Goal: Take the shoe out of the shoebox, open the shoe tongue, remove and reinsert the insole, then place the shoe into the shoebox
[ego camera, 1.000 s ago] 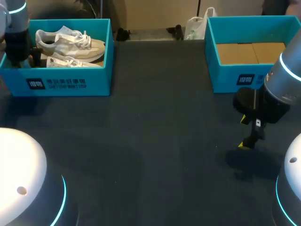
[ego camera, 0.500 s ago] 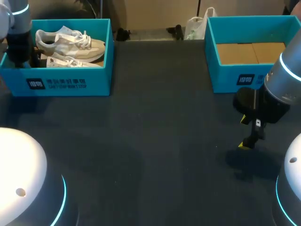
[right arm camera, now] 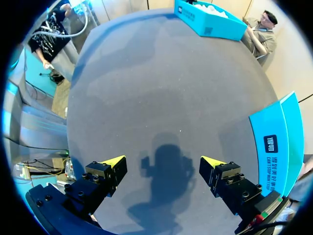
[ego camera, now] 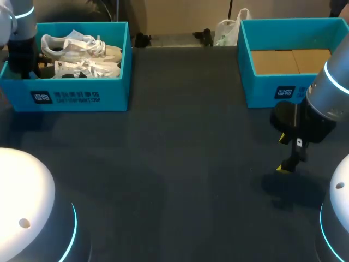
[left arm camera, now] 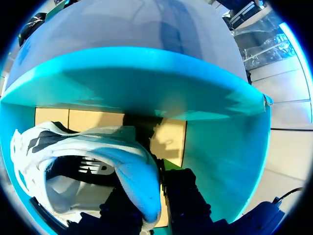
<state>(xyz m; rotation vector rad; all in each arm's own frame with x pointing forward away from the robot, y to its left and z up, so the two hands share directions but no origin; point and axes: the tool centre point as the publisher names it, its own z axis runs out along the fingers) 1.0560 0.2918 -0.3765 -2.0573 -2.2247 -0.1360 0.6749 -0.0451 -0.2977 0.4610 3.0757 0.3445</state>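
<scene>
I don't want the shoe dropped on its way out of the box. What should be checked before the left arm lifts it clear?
1. Left jaws shut on the near shoe at its heel, one finger inside and one outside: ok.
2. How far down the heel the fingers reach: cannot tell, the shoe hides their tips.
3. Near shoe's laces free of the second shoe: cannot tell, the two lie close together.
4. Near shoe inside the walls of the left shoebox, not snagged on the rim: ok.
5. Right jaws open, holding nothing, above the table and away from both boxes: ok.
</scene>
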